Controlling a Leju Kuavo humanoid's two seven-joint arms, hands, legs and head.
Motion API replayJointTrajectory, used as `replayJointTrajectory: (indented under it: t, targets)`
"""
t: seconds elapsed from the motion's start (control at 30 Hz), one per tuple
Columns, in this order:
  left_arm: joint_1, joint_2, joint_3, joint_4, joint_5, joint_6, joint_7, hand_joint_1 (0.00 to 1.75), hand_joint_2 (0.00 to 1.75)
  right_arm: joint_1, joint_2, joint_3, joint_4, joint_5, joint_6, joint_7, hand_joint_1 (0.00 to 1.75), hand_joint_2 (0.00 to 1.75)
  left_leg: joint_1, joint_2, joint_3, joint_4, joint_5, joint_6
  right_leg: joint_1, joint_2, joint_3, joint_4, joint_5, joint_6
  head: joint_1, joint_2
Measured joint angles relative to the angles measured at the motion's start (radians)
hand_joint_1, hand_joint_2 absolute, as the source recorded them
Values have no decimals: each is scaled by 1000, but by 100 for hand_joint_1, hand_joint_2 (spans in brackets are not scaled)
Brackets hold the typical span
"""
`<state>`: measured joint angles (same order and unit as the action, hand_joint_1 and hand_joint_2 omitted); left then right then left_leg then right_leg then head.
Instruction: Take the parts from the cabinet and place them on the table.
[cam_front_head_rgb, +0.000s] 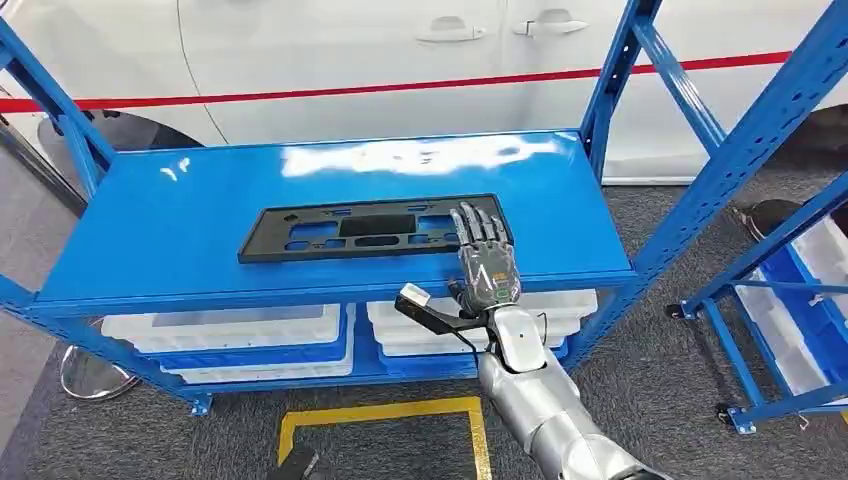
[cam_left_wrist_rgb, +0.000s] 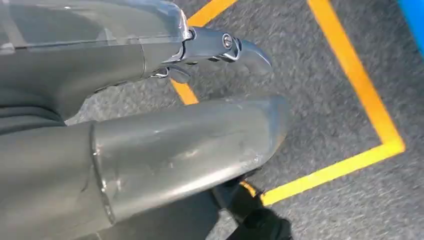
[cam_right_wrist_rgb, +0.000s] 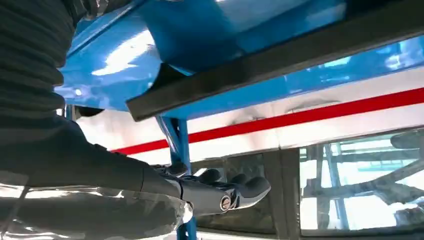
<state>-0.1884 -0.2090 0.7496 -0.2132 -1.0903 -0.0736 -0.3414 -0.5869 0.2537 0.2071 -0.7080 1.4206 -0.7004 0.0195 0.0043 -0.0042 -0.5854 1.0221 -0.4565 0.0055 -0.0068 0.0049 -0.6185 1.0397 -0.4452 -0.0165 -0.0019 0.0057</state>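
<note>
A flat black plastic part (cam_front_head_rgb: 375, 229) with several cut-outs lies on the top shelf of the blue cabinet (cam_front_head_rgb: 180, 240), near its front edge. My right hand (cam_front_head_rgb: 486, 262) reaches up from below, and its fingers lie flat over the part's right end. In the right wrist view the part's dark edge (cam_right_wrist_rgb: 280, 60) runs across the blue shelf, and the thumb (cam_right_wrist_rgb: 235, 192) stands well apart from it, with nothing pinched. My left hand (cam_left_wrist_rgb: 200, 130) hangs over the grey floor and holds nothing, its thumb and one finger (cam_left_wrist_rgb: 245, 50) stretched out.
White bins (cam_front_head_rgb: 230, 330) fill the cabinet's lower shelf. A white car (cam_front_head_rgb: 400, 60) with a red stripe stands right behind. A second blue rack (cam_front_head_rgb: 790, 290) with bins is at the right. Yellow tape (cam_front_head_rgb: 380, 415) marks a square on the floor in front.
</note>
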Motion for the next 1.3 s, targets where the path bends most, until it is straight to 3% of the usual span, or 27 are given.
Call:
replayJointTrajectory:
  t: [0.1, 0.13, 0.17, 0.2, 0.27, 0.3, 0.33, 0.37, 0.4, 0.43, 0.47, 0.5, 0.63, 0.7, 0.8, 0.83, 0.87, 0.9, 0.97, 1.03, 1.13, 1.17, 1.2, 1.23, 1.3]
  targets:
    - [3, 0, 0, 0, -10, 0, -5, 0, 0, 1, 1, 0, 0, 0, 0, -3, 0, 175, -3, -2, -2, 1, 2, 8, -5, -2, 2, -9, 5, 17, 0, 0]
    - [3, -1, -1, 0, -11, 0, -6, 0, 0, -2, 2, 0, 0, 0, 0, -3, 0, 175, 5, -3, 2, -13, 9, 19, 2, -2, 4, -10, 5, 25, 0, 0]
    - [3, -3, -1, 0, -12, 0, -7, 0, 0, -1, 2, 0, -1, 0, 0, -5, 0, 175, 7, -1, 9, -20, 15, 26, -4, -1, 0, 6, -11, 27, 0, 0]
    - [2, -3, -1, 0, -13, 0, -8, 0, 0, -4, 2, 0, 0, 0, 0, -7, 0, 175, 8, 0, 9, -22, 16, 33, -4, -2, -21, 50, -44, 28, 1, 0]
    - [1, -3, -2, 0, -13, 0, -8, 0, 0, -2, 2, 0, 1, -1, 0, -8, 0, 175, 6, 1, 9, -22, 15, 38, -7, -2, -88, 194, -116, 35, 0, 0]
    - [3, -3, -2, 0, -13, 0, -8, 0, 0, 2, 1, 0, 2, -1, 0, -8, 0, 175, 6, 1, 8, -22, 14, 38, -7, -2, -124, 264, -141, 37, 1, 0]
    - [4, -3, -2, 0, -13, 0, -8, 0, 0, 5, 1, 0, 3, -1, 0, -8, 0, 175, 5, 0, 8, -21, 13, 38, -7, -2, -141, 292, -137, 39, 0, 0]
    - [5, -3, -2, 0, -13, 0, -8, 0, 0, 7, 1, 0, 3, -1, 0, -8, 0, 175, 6, -1, 9, -19, 12, 37, -7, -2, -132, 267, -108, 39, 1, 0]
    - [6, -3, -2, 0, -13, 0, -8, 0, 0, 6, 1, 0, 3, -1, 0, -8, 0, 175, 5, -2, 11, -17, 8, 36, -7, -2, -100, 200, -63, 36, 0, 0]
    - [6, -4, -2, 0, -13, 0, -9, 0, 0, 5, 2, 0, 3, -1, 0, -8, 0, 175, 5, -3, 15, -13, 4, 33, -7, -3, -52, 105, -12, 31, 1, 0]
    - [5, -4, -3, 0, -13, 0, -9, 0, 0, 4, 2, 0, 3, -1, 0, -8, 0, 175, 5, -3, 18, -9, -2, 30, -6, -3, -12, 21, 21, 25, 0, 0]
    - [5, -5, -3, 0, -13, -1, -10, 0, 0, 3, 2, 0, 3, -1, 0, -8, 0, 175, -2, -3, 14, -6, -6, 24, 1, -2, 3, 5, -2, 21, 0, 0]
    - [4, -4, -4, 0, -14, -2, -11, 0, 0, 4, 5, 1, 3, -3, 0, -8, 0, 175, -1, -3, 19, -10, -10, 4, -1, 2, 3, -11, 1, 5, 0, 0]
    - [4, -4, -4, 0, -14, -2, -12, 0, 0, 3, 8, 1, 2, -4, 0, -8, 0, 175, 2, -1, 2, 36, -44, -6, -8, -2, 18, -24, 2, -8, 0, 0]
    - [6, -4, -5, 0, -13, -3, -13, 0, 0, 3, 13, 5, 4, -8, 0, -14, 0, 175, 9, -1, -116, 258, -134, -20, -6, -4, 21, -22, -2, -15, 0, 0]
    - [8, -4, -4, 0, -9, -3, -16, 0, 0, 5, 13, 6, 6, -15, 0, -21, 0, 175, 10, -1, -143, 298, -136, -23, -6, -4, 21, -21, -4, -16, -1, 0]
    - [10, -4, -4, 0, -5, -3, -20, 0, 0, 6, 15, 7, 10, -21, 0, -31, 0, 175, 11, -1, -145, 288, -110, -24, -7, -3, 23, -19, -7, -15, -1, 0]
    - [10, -4, -4, 0, -2, -3, -24, 0, 0, 7, 16, 10, 13, -23, 0, -36, 0, 175, 12, -1, -125, 232, -65, -23, -7, -2, 25, -17, -11, -14, -1, 0]
    - [7, -3, -4, 0, -1, -3, -27, 0, 0, 8, 26, 17, 18, -27, 0, -48, 0, 175, 13, 1, -49, 57, 35, -18, -7, 0, 34, -12, -20, -7, -1, 0]
    - [5, -3, -4, 0, -1, -3, -27, 0, 0, 9, 38, 28, 24, -31, 0, -53, 0, 175, 5, -1, -21, -2, 24, -7, -1, 1, 30, -6, -26, 3, -1, 0]
    - [9, -3, -4, 0, -1, -3, -28, 0, 0, 15, 50, 42, 33, -33, 0, -61, 0, 175, 2, -4, -26, 2, 22, 6, -4, -1, 32, -15, -23, 19, -1, 0]
    - [9, -3, -4, 0, -1, -3, -28, 0, 0, 14, 55, 45, 34, -33, 0, -61, 0, 175, 14, -2, -19, -12, 28, 17, -2, -1, 30, -10, -32, 26, -1, 0]
    - [8, -3, -4, 0, -1, -3, -28, 0, 0, 14, 56, 47, 35, -34, 0, -61, 0, 175, 11, -2, -16, -16, 29, 21, -3, -2, 22, 15, -51, 28, 0, 0]
    - [6, -3, -4, 0, -2, -3, -28, 0, 0, 13, 57, 50, 35, -34, 0, -61, 0, 175, 11, -2, -16, -16, 30, 27, -4, -1, -5, 70, -85, 30, 0, 0]
    - [7, -3, -4, 0, -1, -3, -28, 0, 0, 17, 57, 53, 40, -35, 0, -61, 0, 175, 9, -1, -17, -15, 27, 31, -6, -2, -82, 223, -152, 34, 0, 0]
